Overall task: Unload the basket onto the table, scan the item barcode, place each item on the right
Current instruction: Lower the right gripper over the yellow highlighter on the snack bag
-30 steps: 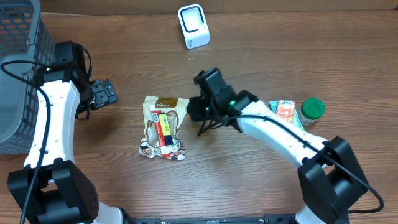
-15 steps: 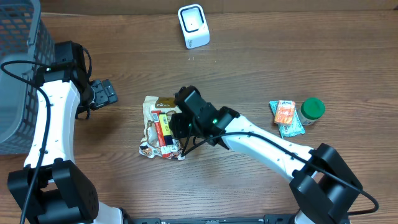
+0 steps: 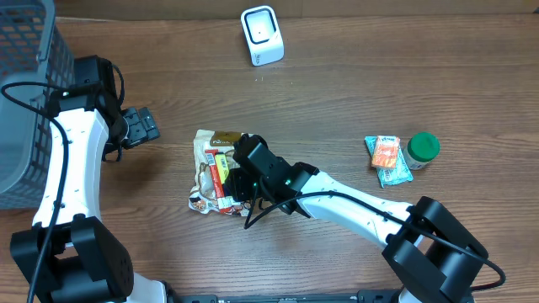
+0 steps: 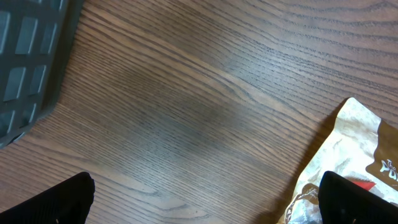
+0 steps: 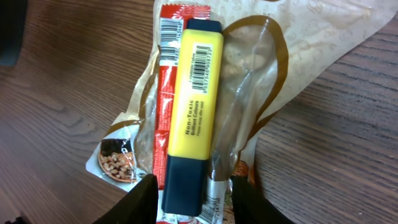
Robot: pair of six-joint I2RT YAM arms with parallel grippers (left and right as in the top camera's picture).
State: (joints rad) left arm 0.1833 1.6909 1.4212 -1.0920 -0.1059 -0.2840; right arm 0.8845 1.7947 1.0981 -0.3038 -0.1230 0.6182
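Observation:
A yellow highlighter [image 5: 191, 109] with a dark cap lies on a tan snack bag [image 5: 261, 68], its barcode label [image 5: 200, 62] facing up. A red bar [image 5: 165, 93] lies beside it. In the overhead view the highlighter [image 3: 222, 172] and the bag [image 3: 210, 151] sit left of centre. My right gripper [image 5: 194, 204] is open, its fingers [image 5: 140, 200] straddling the highlighter's dark end with small gaps either side. It hangs over the bag [image 3: 242, 179]. The white scanner [image 3: 262, 35] stands at the far edge. My left gripper [image 3: 141, 124] is open over bare wood [image 4: 205, 208].
A grey mesh basket [image 3: 24, 93] stands at the far left. An orange packet [image 3: 386, 151], a teal packet [image 3: 396, 173] and a green-capped bottle [image 3: 423, 147] lie at the right. The bag's corner [image 4: 357, 143] shows beside my left gripper's right finger.
My right arm has swung left from the table's middle and come down over the snack bag and highlighter. The left arm has not moved.

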